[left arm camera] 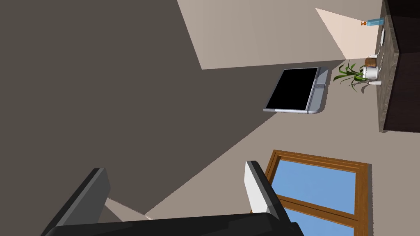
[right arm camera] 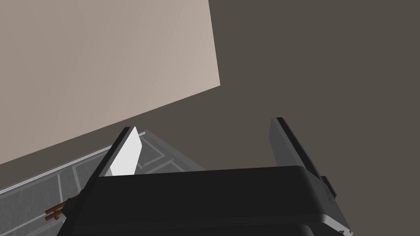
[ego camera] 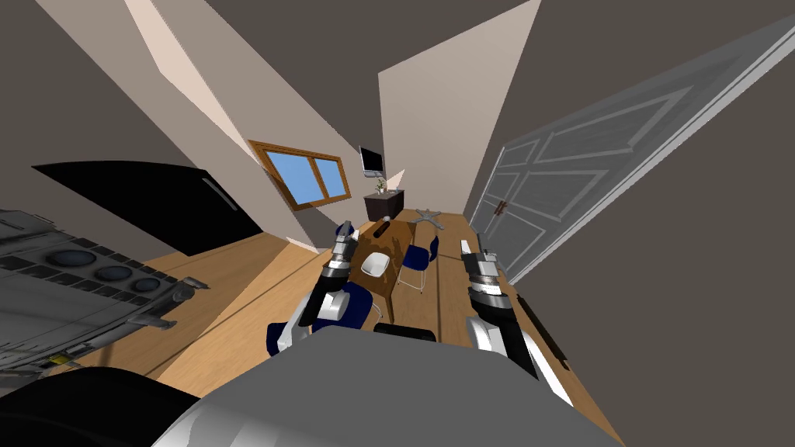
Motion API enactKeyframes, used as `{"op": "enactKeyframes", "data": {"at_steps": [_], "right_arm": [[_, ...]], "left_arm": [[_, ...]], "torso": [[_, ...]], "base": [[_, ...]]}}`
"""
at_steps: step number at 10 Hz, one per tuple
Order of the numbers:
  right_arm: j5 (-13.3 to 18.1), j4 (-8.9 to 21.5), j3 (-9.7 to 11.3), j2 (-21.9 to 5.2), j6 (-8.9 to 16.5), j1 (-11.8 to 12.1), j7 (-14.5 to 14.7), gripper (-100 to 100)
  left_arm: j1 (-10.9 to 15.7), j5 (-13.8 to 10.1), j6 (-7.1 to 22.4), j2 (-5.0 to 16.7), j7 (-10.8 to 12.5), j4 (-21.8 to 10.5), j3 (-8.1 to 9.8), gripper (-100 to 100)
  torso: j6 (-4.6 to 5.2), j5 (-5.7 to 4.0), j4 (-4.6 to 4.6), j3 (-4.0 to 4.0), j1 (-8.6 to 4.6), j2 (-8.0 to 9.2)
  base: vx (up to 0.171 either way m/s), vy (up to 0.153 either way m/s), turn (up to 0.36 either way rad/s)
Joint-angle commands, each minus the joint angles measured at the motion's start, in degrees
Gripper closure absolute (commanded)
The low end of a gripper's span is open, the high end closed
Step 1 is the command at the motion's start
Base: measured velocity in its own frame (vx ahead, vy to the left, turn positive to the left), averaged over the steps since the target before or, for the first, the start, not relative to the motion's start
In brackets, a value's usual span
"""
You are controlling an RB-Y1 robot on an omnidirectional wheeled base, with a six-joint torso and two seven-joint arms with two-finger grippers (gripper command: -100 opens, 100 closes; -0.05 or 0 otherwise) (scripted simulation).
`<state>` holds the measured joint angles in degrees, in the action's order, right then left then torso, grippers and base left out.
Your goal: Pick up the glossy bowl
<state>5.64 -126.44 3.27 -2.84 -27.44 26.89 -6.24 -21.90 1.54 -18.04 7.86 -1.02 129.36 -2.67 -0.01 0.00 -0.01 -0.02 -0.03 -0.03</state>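
White and shallow, the bowl (ego camera: 375, 265) sits on the long wooden table (ego camera: 402, 233) ahead, toward its near end and just beside the raised left gripper (ego camera: 343, 231) as the head view lays things out, though it probably lies well below that hand. A blue chair (ego camera: 419, 260) stands at the table's right side and another blue chair (ego camera: 354, 304) is tucked in on the left, under the left forearm. The left gripper's fingers (left arm camera: 255, 186) stand wide apart with nothing between them. The right gripper (ego camera: 468, 248), held up further right and away from the table, is likewise spread and empty. The chief risk, as I judge it, is that both hands point up and away from the bowl, so any descent begins without a wrist camera on the target and could land off the rim. Thin blades on a smooth, sloping wall may skid, tipping the bowl or shoving it along the table instead of gripping it. Lowering the left arm could also clip the near chair's back, and driving closer could catch the chair legs.
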Motion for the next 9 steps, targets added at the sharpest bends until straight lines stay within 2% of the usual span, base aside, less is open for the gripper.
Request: {"op": "enactKeyframes", "data": {"at_steps": [1, 6, 9], "right_arm": [[0.0, 0.0, 0.0, 0.0, 0.0, 0.0, 0.0, 0], [0.0, 0.0, 0.0, 0.0, 0.0, 0.0, 0.0, 0], [0.0, 0.0, 0.0, 0.0, 0.0, -0.01, 0.0, 0]], "left_arm": [[0.01, 0.02, -0.03, -0.02, -0.03, -0.04, -0.03, -100], [0.01, 0.02, -0.03, -0.02, -0.03, -0.04, -0.03, -100], [1.19, 0.04, 3.86, 0.95, -0.12, -1.42, 0.4, -100]], "torso": [[0.0, 0.0, 0.0, 0.0, 0.0, 0.0], [0.0, 0.01, 0.01, 0.02, 0.03, 0.03], [0.01, 0.02, 0.02, 0.04, 0.08, 0.08]], "base": [[-0.009, 0.009, -0.03], [-0.001, 0.001, -0.002], [-0.022, 0.015, -0.042]]}}
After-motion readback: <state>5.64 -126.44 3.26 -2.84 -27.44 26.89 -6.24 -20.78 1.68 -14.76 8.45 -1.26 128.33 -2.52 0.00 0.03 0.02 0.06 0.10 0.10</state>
